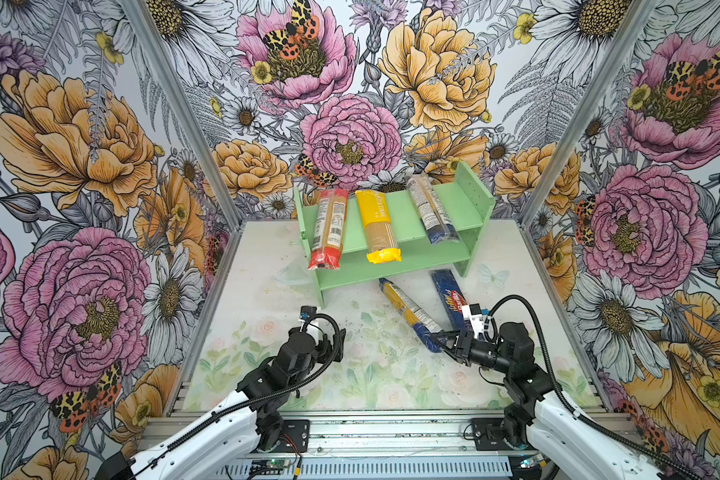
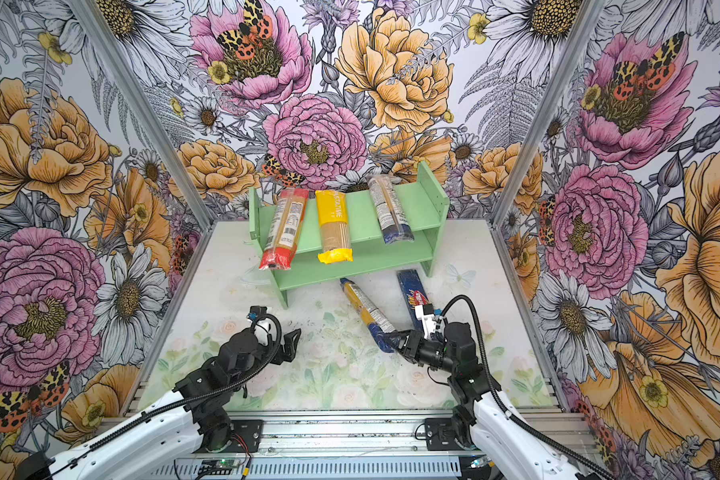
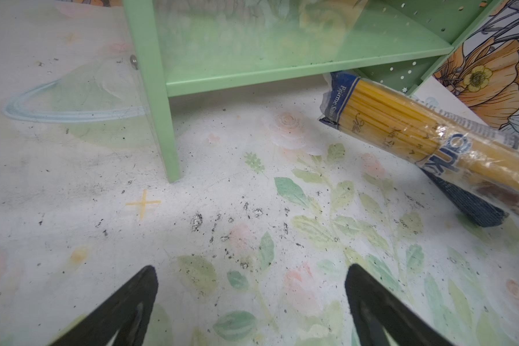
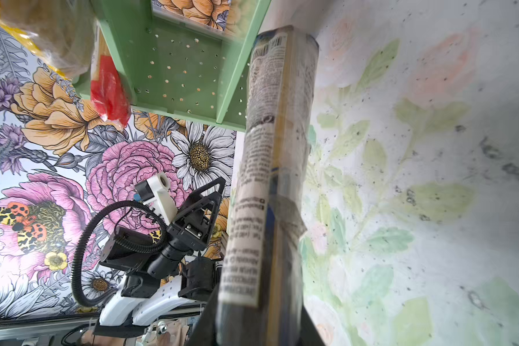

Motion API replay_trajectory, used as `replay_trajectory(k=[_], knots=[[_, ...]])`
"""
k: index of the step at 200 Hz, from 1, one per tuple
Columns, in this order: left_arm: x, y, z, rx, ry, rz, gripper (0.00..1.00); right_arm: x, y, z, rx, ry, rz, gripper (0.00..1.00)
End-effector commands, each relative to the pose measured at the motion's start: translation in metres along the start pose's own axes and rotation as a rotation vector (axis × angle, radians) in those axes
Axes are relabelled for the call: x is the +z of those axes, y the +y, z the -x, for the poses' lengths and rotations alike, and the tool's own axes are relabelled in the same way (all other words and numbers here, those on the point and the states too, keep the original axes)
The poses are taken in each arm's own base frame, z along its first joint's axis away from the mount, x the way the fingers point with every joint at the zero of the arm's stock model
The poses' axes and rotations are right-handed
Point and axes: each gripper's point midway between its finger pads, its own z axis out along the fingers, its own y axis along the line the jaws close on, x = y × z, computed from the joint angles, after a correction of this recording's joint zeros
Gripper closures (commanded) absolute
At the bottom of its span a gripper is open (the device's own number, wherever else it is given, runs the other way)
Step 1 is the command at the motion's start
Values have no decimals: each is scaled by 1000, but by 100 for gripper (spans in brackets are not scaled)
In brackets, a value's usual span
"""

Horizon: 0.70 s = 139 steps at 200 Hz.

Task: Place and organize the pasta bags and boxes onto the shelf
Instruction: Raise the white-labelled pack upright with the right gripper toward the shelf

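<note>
The mint-green shelf [image 1: 416, 253] [image 2: 375, 255] stands at the back of the table. Across its top tier lie a red-ended clear bag [image 1: 329, 228], a yellow bag [image 1: 377, 226] and a blue-ended clear bag [image 1: 431, 208], their near ends jutting past the front edge. Above the table before the shelf hangs a second blue-ended bag [image 1: 406, 311] [image 3: 402, 125] [image 4: 276, 149]. My right gripper [image 1: 441, 338] [image 2: 393, 338] [image 4: 255, 323] is shut on its near end. The dark blue Barilla box [image 1: 447, 291] lies beside that bag, partly hidden by the right wrist. My left gripper [image 1: 336, 338] [image 3: 249, 269] hangs open over bare mat.
The shelf's near left leg [image 3: 168, 134] stands just ahead of the left gripper. Flowered walls close the table on three sides. A metal rail [image 1: 371, 428] runs along the front edge. The shelf's lower tier [image 3: 282, 69] holds nothing.
</note>
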Motion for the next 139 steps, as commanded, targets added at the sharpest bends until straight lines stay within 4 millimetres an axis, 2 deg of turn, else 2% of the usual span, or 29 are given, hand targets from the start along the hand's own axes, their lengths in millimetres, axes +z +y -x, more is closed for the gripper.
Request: replay_trajectory(k=[1,139], knots=[[-1,-7,13,-24,-32,-28,1,-12,62,10,-204,-40,206,100],[0,-7,13,-23,-27,-27,1,-25,90,6,-185,-3,275,100]])
